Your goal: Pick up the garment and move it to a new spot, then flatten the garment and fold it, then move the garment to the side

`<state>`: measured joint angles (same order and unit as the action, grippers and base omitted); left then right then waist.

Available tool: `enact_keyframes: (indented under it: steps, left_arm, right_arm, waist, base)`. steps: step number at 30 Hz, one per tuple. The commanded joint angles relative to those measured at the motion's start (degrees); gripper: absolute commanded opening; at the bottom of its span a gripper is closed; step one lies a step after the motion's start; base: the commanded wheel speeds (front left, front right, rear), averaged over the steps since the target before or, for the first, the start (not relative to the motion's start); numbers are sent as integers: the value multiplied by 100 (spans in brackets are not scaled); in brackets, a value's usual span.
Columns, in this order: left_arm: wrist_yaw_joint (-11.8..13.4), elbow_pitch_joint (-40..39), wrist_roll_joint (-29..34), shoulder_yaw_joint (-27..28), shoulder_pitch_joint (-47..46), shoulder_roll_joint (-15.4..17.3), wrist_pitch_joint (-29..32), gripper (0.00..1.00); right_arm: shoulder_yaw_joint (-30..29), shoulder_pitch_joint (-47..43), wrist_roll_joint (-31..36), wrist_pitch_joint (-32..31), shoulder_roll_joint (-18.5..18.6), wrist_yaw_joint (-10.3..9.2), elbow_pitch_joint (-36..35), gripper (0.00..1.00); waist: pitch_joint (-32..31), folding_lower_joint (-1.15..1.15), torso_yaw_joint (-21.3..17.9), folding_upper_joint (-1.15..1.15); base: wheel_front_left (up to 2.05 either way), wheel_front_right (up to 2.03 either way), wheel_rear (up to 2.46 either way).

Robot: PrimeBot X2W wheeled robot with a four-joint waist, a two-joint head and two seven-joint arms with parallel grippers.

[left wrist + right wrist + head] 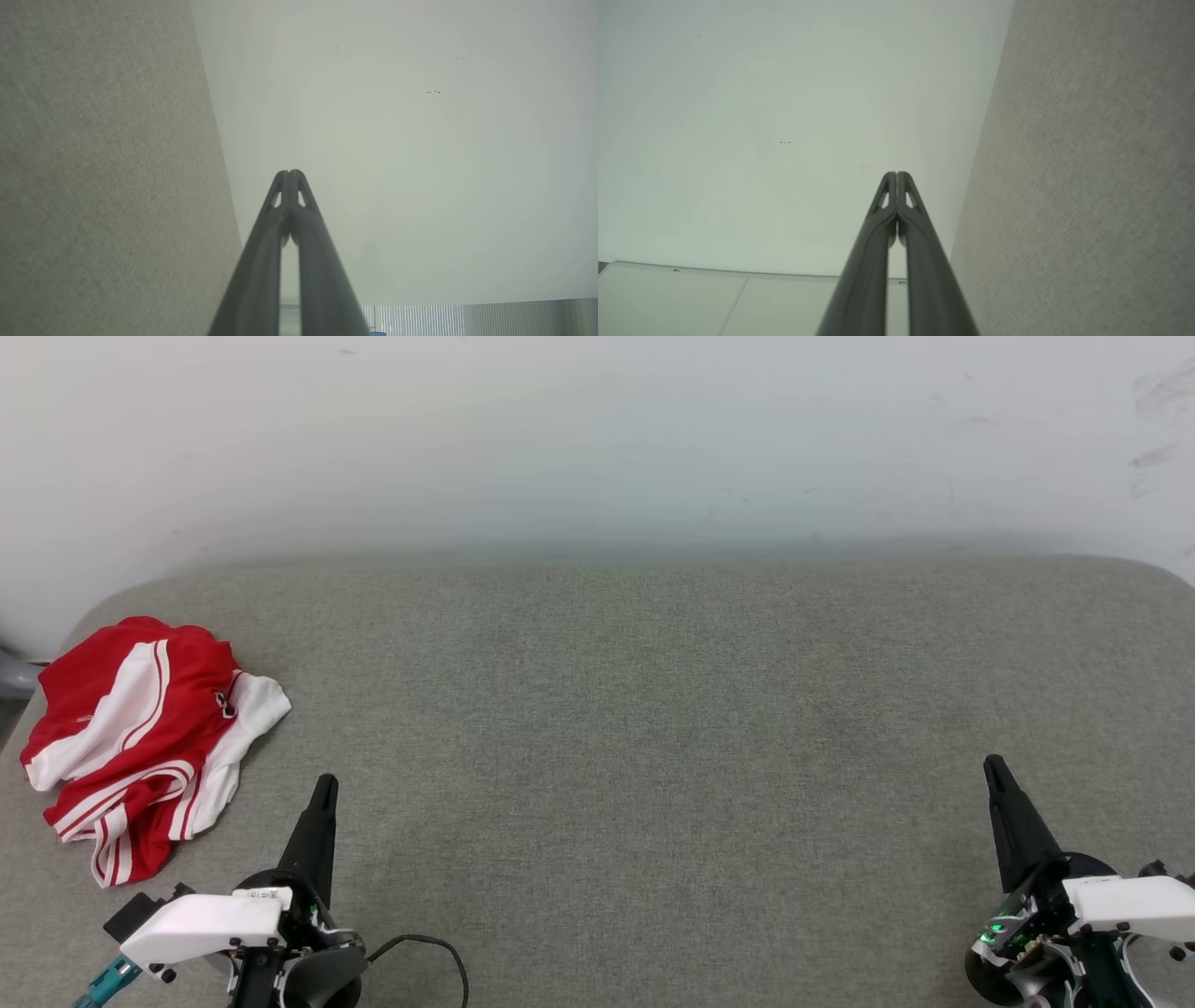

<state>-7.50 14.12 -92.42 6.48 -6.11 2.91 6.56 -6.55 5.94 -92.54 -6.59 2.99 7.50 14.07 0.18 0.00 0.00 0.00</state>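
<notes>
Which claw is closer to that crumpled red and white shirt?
Left. The left gripper sits just right of the garment; the right gripper is far off to its right.

Counted on hand:
- one garment (140, 737), red and white;
- one table (607, 756), grey fabric top;
- two tools: left tool (324, 791) and right tool (995, 773);
- two dark fingers (261, 261) per tool, four in all;
- one black cable (439, 947) beside the left arm;
- one pale wall (597, 439) behind the table.
</notes>
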Motion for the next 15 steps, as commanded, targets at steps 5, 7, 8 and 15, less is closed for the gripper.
enact_keyframes:
  steps: [5,7,8,15]
  left_arm:
    - [-9,-6,0,16,-37,-6,11,0]
    - [-9,-6,0,14,-37,-6,11,0]
    - [-9,-6,0,14,-37,-6,11,0]
    - [-9,-6,0,14,-37,-6,11,0]
  right_arm:
    - [4,69,30,-9,-19,-2,5,0]
    - [3,69,30,-8,-19,-2,5,0]
    - [3,69,30,-8,-19,-2,5,0]
    - [3,69,29,-7,-19,-2,5,0]
  waist:
    - [0,0,0,0]
    - [0,0,0,0]
    - [0,0,0,0]
    - [0,0,0,0]
  base:
    - [0,0,0]
    - [0,0,0]
    - [0,0,0]
    - [0,0,0]
